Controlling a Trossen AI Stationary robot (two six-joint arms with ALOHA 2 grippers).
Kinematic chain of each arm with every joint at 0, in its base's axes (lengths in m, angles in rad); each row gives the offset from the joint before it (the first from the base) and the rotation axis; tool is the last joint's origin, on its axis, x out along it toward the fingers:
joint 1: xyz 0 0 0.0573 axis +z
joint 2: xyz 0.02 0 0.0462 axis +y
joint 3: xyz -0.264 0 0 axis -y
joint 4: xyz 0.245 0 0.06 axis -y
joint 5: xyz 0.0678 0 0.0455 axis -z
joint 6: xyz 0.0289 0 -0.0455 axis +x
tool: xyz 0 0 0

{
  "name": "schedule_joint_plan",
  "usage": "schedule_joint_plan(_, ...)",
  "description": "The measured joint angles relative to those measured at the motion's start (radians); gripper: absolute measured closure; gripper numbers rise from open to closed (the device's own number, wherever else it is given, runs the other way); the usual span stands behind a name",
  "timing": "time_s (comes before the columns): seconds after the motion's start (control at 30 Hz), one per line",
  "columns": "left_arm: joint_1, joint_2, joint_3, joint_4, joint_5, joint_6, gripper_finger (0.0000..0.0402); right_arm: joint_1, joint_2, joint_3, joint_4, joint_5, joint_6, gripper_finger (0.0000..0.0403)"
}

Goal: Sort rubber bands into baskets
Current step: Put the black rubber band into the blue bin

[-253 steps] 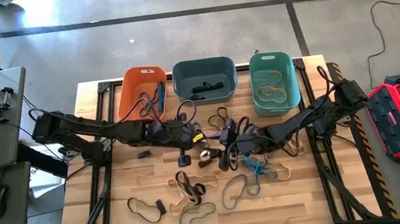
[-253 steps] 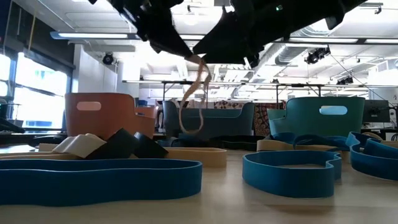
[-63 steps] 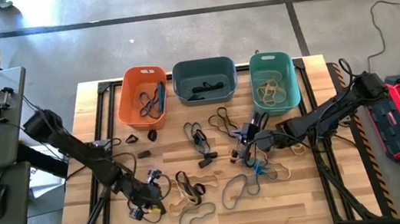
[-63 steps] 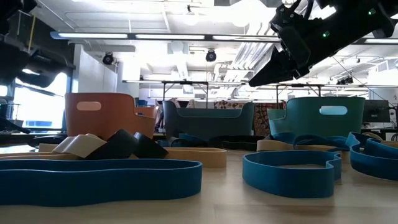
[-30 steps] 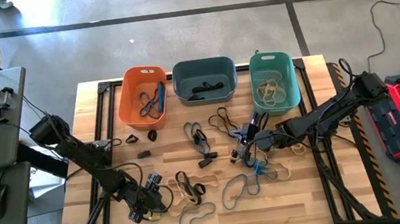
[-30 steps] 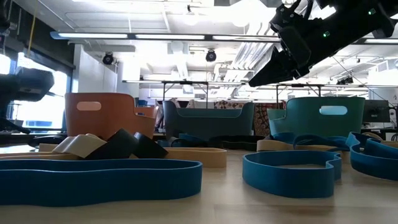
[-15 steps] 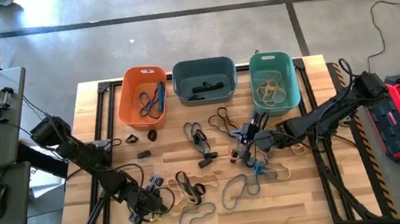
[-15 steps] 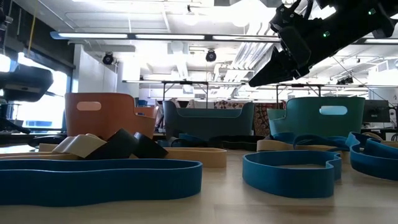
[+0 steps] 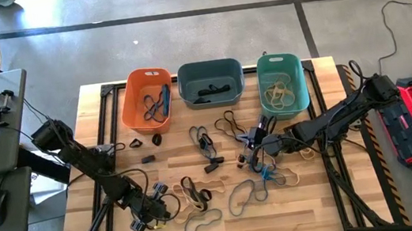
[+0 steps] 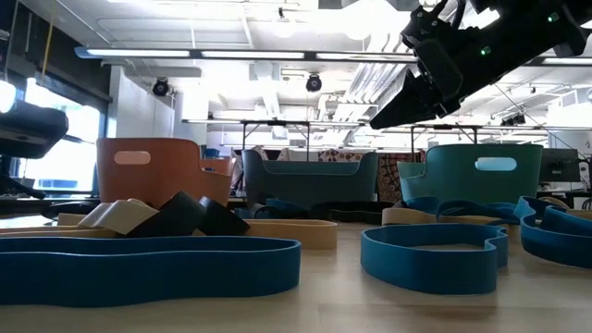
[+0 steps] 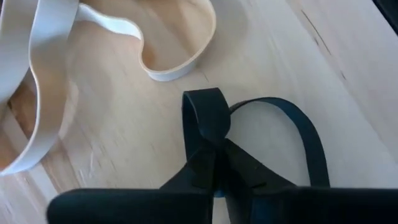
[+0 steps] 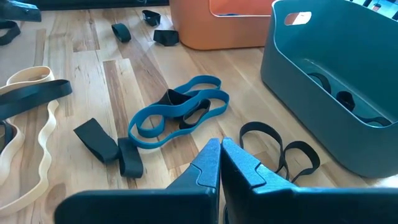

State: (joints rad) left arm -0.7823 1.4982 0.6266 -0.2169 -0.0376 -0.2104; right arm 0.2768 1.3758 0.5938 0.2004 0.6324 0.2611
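Left hand (image 9: 152,210) is lowered to the table (image 9: 298,207) at its front left part, the arm being stretched forward from the left edge; in the left wrist view its fingers (image 11: 205,168) are seen pressed together on a black rubber band (image 11: 273,124), a fold of which stands up between the tips while the rest of the loop lies on the wood; a tan rubber band (image 11: 174,59) lies just beyond it, apart from the fingers. Right hand (image 9: 254,147) is held above the middle of the table, the arm being reached in from the right edge; its fingers (image 12: 239,165) are seen pressed together with nothing between them; below it a blue rubber band (image 12: 177,115) and a thin black loop (image 12: 280,149) lie on the wood.

Three baskets are lined along the far side of the table: an orange basket (image 9: 134,101) holding blue bands, a slate basket (image 9: 209,71) holding a dark band, and a teal basket (image 9: 279,62) holding tan bands; many loose rubber bands (image 9: 201,196) are scattered over the middle and front of the table; in the low view large blue bands (image 10: 148,264) lie nearest the camera.
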Motion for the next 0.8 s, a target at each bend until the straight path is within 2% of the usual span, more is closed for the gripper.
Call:
schedule_joint_plan(0.23, 0.018, 0.000, 0.000, -0.003, 0.000, -0.101, 0.0346, 0.000, 0.000, 0.000, 0.000, -0.013, 0.000, 0.0403)
schedule_joint_plan(0.47, 0.024, 0.000, 0.000, -0.003, 0.000, -0.112, 0.0306, 0.000, 0.000, 0.000, 0.000, -0.013, 0.000, 0.0403)
schedule_joint_plan(0.8, 0.025, 0.000, 0.028, -0.003, 0.025, -0.094, 0.0310, 0.000, 0.000, 0.000, 0.000, -0.013, 0.000, 0.0403)
